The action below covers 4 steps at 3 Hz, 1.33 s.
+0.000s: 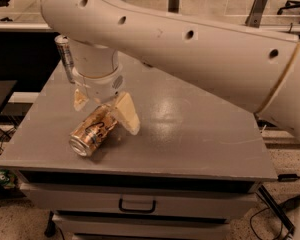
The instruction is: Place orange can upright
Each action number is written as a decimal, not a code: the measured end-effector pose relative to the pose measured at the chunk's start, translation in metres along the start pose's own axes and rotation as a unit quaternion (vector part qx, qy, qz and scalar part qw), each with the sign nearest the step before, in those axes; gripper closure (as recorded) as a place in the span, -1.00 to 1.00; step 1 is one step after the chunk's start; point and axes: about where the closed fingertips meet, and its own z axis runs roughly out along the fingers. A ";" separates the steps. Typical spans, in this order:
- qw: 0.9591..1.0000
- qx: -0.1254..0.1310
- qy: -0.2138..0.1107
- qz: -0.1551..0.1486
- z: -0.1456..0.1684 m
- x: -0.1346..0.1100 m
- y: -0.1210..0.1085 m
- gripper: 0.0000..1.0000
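Observation:
The orange can (92, 132) lies on its side on the grey table (190, 134), its silver end pointing toward the front left edge. My gripper (104, 113) hangs straight over the can's far end, open, with one cream finger (127, 113) on the can's right and the other (80, 100) on its left. The can's far end sits between the fingers. The fingers straddle the can without closing on it.
A slim silver-and-blue can (65, 57) stands upright at the table's back left, partly hidden by my wrist. My large white arm crosses the upper view. A drawer with a handle (137, 205) is under the tabletop. Cables lie on the floor at right.

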 end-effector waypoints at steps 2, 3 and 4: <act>1.000 -0.002 0.011 0.007 -0.001 0.006 -0.004 0.38; 0.999 0.027 0.030 0.018 -0.015 0.026 -0.013 0.97; 0.996 0.072 0.048 0.032 -0.036 0.055 -0.030 1.00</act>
